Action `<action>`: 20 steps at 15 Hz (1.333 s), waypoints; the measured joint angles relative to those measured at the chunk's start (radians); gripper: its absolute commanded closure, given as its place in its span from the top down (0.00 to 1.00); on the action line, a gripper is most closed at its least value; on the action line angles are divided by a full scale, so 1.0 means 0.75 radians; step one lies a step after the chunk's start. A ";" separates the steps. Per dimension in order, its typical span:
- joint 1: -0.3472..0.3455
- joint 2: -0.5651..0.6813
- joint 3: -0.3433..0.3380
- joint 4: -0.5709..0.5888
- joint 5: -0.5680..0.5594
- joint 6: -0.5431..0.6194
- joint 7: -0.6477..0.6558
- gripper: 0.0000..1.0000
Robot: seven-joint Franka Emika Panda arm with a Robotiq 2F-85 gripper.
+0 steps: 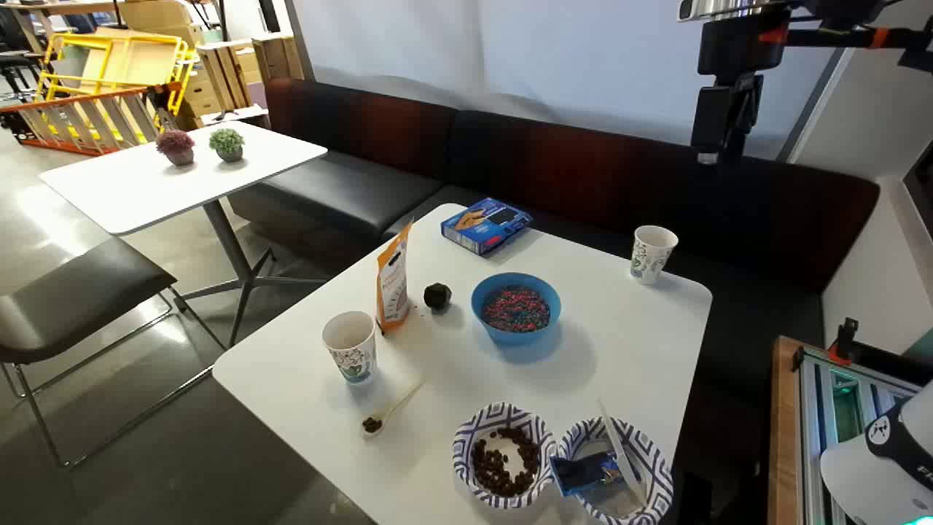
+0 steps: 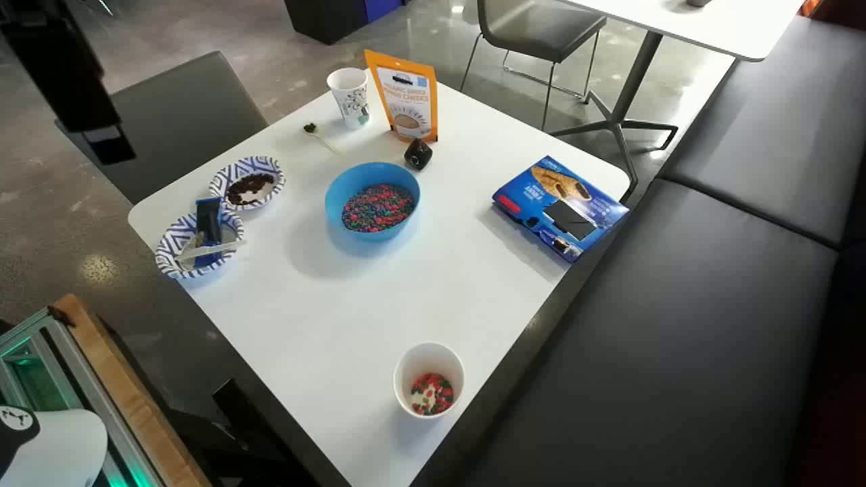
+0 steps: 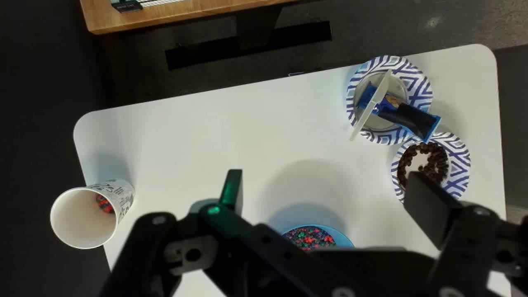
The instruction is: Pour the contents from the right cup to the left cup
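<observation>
The right cup (image 1: 651, 253) is a white printed paper cup standing upright near the table's corner. In an exterior view the right cup (image 2: 429, 380) looks plain and holds red and green pieces. It shows at the left of the wrist view (image 3: 91, 212). The left cup (image 1: 351, 348) is white with a greenish print and stands upright at the far end, also in an exterior view (image 2: 350, 98). It is out of the wrist view. My gripper (image 3: 328, 198) is open and empty, high above the table, apart from both cups. It shows in both exterior views (image 1: 720, 142) (image 2: 111, 142).
A blue bowl (image 1: 516, 308) of coloured pieces stands mid-table. Around it are an orange pouch (image 1: 393, 281), a dark object (image 1: 437, 296), a blue box (image 1: 486, 225) and a spoon (image 1: 393, 408). Two patterned bowls (image 3: 418, 82) (image 3: 460, 165) stand at one edge; one holds a wrapper and knife.
</observation>
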 measured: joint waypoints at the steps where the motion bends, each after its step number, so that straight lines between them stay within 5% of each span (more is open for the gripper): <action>1: 0.000 0.000 0.000 0.000 0.000 0.000 0.000 1.00; 13: -0.005 0.000 -0.002 -0.001 0.000 0.020 0.000 1.00; 20: -0.098 0.054 -0.123 -0.076 -0.014 0.347 -0.063 1.00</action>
